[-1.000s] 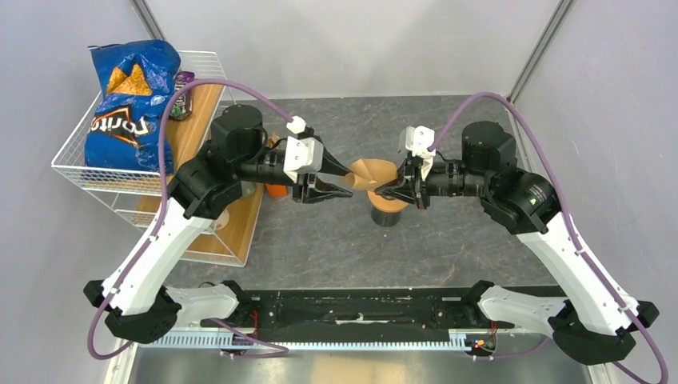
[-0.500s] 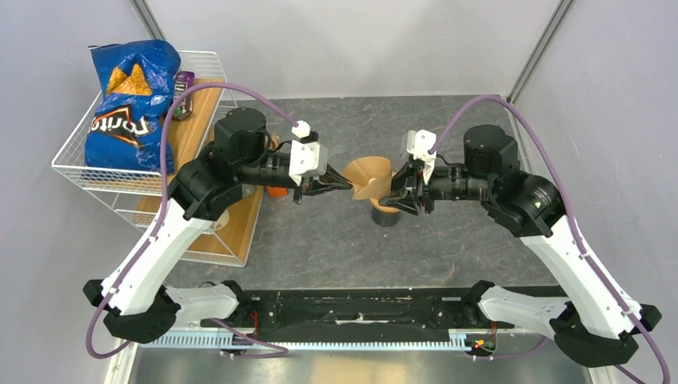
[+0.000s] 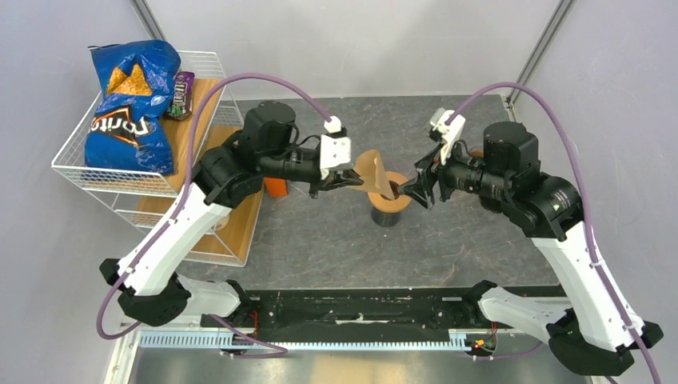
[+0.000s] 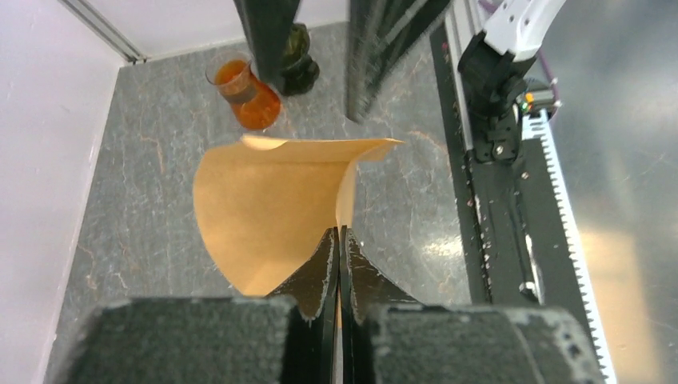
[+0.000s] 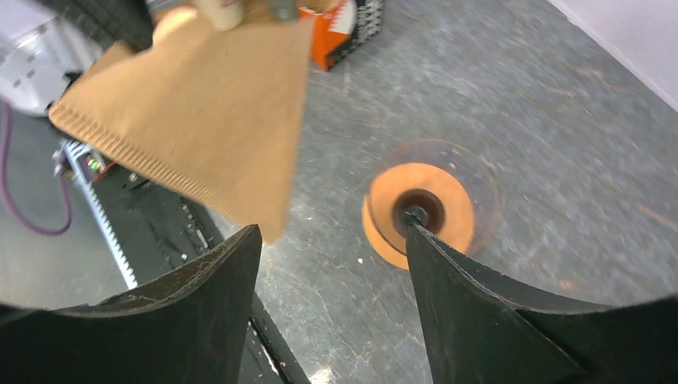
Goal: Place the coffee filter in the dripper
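A brown paper coffee filter (image 3: 373, 170) hangs in the air, pinched at its edge by my left gripper (image 3: 356, 181), which is shut on it. In the left wrist view the filter (image 4: 268, 208) curls open just beyond the closed fingertips of the left gripper (image 4: 337, 234). The orange dripper (image 3: 389, 203) stands on the table directly under the filter's lower point. My right gripper (image 3: 417, 190) hovers just right of the dripper, open and holding nothing. The right wrist view shows the filter (image 5: 200, 120) up left, the dripper (image 5: 424, 208) below, and the right gripper (image 5: 332, 232) spread wide.
A white wire basket (image 3: 80, 164) at the left holds a blue chip bag (image 3: 132, 96) and sits beside a wooden board (image 3: 200, 160). An orange box (image 5: 340, 32) lies under the left arm. A black rail (image 3: 360, 308) runs along the near edge.
The right gripper let go of the filter, opened and drew back to the right. The left gripper shut on the filter and held it over the dripper.
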`<state>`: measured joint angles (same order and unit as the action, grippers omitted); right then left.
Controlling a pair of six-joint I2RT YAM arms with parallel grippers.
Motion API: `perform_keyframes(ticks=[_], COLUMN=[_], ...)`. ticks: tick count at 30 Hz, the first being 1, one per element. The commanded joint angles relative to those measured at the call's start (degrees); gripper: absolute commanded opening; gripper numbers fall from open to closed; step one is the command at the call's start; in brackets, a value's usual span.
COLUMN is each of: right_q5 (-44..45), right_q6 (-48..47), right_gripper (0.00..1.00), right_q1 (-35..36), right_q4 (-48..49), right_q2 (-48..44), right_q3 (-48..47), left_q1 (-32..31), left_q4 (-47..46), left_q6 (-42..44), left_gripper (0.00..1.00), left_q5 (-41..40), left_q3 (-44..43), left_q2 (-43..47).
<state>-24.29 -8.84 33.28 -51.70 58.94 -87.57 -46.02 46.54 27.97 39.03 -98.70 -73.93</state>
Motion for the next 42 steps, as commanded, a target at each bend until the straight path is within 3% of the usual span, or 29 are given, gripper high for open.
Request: perform_keyframes(ticks=[1,8,12,15,19,25,38,42], right_q5=[6.51,7.28,4.78,0.92,-4.48,-6.12,-9.32,-10.51], right_q6=[6.86,15.72,20.04,22.12,23.24,20.66,15.44,13.45], right_gripper=[0.76,0.78,0.88,0.97,0.97,0.97,0.97,0.97], right_q1=[-4.87,-12.53,-17.73,-23.53,-28.65,-29.50,-29.54,-29.48], right_q4=[-1.11,-5.53,-7.60,-9.02,-10.13,-10.92,-14.45,-15.56], right_q2=[-1.21,3.68,8.45,12.42,16.54,17.79,19.79,20.72], right_q3=[-3.63,-9.68,-13.22,-17.08,-21.56,-20.46,-15.35,-14.35], left_q1=[-2.61,-5.64,-7.67,-8.71,-9.63,-10.82,-12.31,-12.34], left_q4=[4.21,5.63,5.67,5.58,5.49,6.27,7.16,6.03], left_q6=[9.74,18.85,25.33,29.05,31.72,36.29,37.53,36.79], left_gripper=[0.02,0.02,0.02,0.02,0.02,0.02,0.03,0.12], left_q5=[-8.17,-22.51,-28.01,-29.38,-30.15,-30.85,-30.16,-31.03], left_q3=[-3.52,-11.57,-12.14,-11.87,-11.73,-10.64,-6.15,-5.21], left_q2=[-2.81,-10.41,-13.01,-14.66,-16.85,-20.41,-25.91,-26.66])
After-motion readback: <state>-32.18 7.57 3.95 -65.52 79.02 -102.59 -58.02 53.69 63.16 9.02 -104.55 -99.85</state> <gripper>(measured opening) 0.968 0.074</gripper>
